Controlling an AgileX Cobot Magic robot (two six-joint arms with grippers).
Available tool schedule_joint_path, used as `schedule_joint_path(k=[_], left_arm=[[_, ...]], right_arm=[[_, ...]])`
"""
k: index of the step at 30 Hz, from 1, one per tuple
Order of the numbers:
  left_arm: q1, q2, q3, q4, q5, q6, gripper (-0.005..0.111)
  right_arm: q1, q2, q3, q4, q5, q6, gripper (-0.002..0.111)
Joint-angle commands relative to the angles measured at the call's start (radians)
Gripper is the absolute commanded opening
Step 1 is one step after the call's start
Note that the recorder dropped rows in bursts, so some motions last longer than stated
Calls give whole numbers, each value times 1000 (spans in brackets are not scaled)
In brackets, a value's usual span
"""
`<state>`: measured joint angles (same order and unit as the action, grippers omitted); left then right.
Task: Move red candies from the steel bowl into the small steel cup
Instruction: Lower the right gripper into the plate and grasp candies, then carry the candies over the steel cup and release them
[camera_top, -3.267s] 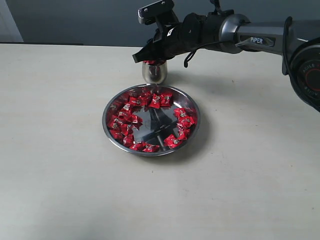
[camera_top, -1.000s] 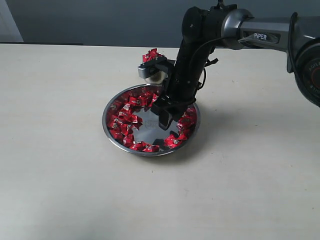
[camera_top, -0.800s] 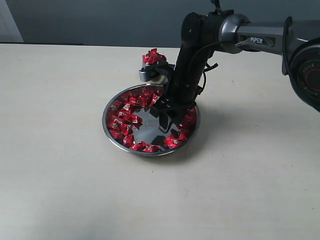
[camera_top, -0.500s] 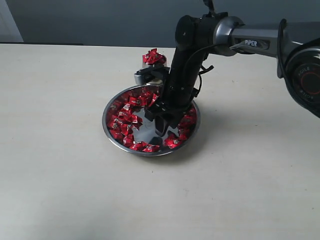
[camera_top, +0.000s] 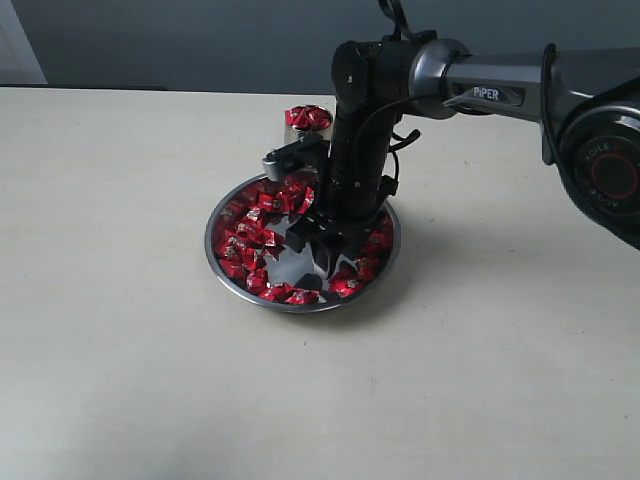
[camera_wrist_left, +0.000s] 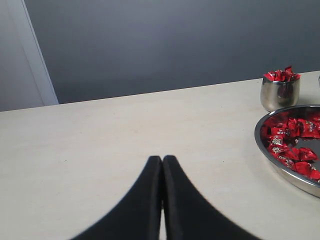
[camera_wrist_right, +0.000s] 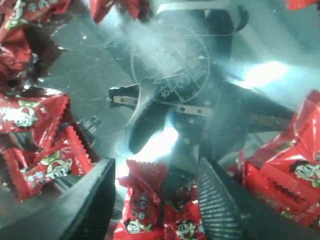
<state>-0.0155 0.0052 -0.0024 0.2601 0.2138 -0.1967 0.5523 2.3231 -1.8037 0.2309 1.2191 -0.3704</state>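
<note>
Red candies (camera_top: 250, 240) are ringing the steel bowl (camera_top: 212, 250), so the right gripper (camera_top: 312, 248) is hanging half open inside it, straddling one wrapper, with the heaped small steel cup (camera_wrist_left: 280, 94) just beyond the bowl and the left gripper (camera_wrist_left: 161, 161) idling pinched shut off to the bowl's side.

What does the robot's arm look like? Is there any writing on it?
The right arm is a silver-grey tube with white letters saying PIPER, then a black wrist with thin black cables. Its big round joint has a red ring. The right gripper has black fingers with ridged insides. The left gripper has smooth black fingers that taper to points.
</note>
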Motion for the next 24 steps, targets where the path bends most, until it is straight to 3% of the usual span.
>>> schedule_joint_path(k=[1,18,22,24], left_arm=[[-6,-5,2,-4,-6,-4,0],[-6,-5,2,-4,-6,-4,0],[-6,-5,2,-4,-6,-4,0],[-6,-5,2,-4,-6,-4,0]], right_arm=[[-2,5,4,-9,2,6,48],[1,7,53,-24,2,16,47],[1,7,53,-24,2,-2,7],[1,7,50,-24,2,-7,-1]])
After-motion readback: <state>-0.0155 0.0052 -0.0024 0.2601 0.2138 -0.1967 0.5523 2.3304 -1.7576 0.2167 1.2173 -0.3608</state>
